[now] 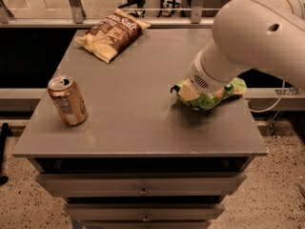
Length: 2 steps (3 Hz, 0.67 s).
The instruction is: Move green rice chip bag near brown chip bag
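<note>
Green rice chip bag (213,98) lies on the counter (143,75) directly under the hand (177,88), well apart from the brown chip bag (112,32).

Drawer fronts (143,191) sit below the counter edge, nearest to the camera and lower than the hand. A tan drink can (67,100) stands upright well to the left of the hand and slightly nearer. The hand is down at the green bag's left end, mostly covered by the white arm (252,37). It is grasping the bag. The bag is crumpled and extends out to the right of the hand, near the counter's right edge. The brown chip bag lies flat far beyond the hand and to its left, at the counter's back edge.
</note>
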### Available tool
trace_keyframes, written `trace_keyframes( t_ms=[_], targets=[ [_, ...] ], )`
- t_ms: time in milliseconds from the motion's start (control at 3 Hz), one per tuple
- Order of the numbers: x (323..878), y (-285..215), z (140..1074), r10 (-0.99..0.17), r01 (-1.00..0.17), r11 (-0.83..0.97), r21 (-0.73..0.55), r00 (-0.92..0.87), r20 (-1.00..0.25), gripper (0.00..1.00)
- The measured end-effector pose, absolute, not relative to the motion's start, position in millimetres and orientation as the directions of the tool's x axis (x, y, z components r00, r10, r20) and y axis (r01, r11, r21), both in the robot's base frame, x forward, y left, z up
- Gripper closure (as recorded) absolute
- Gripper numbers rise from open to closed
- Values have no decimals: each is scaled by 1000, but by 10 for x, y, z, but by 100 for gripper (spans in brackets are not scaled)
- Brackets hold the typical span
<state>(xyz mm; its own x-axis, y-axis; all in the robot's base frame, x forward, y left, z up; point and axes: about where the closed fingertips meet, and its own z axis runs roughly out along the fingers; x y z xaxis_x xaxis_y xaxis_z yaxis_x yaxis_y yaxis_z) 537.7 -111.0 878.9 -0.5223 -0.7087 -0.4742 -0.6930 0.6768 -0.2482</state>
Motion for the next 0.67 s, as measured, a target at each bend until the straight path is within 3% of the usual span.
trace_keyframes(
  t_ms=[667],
  targets=[
    [5357,-1086,8814,-709,-702,670,-241,-510,-487,100]
  ],
)
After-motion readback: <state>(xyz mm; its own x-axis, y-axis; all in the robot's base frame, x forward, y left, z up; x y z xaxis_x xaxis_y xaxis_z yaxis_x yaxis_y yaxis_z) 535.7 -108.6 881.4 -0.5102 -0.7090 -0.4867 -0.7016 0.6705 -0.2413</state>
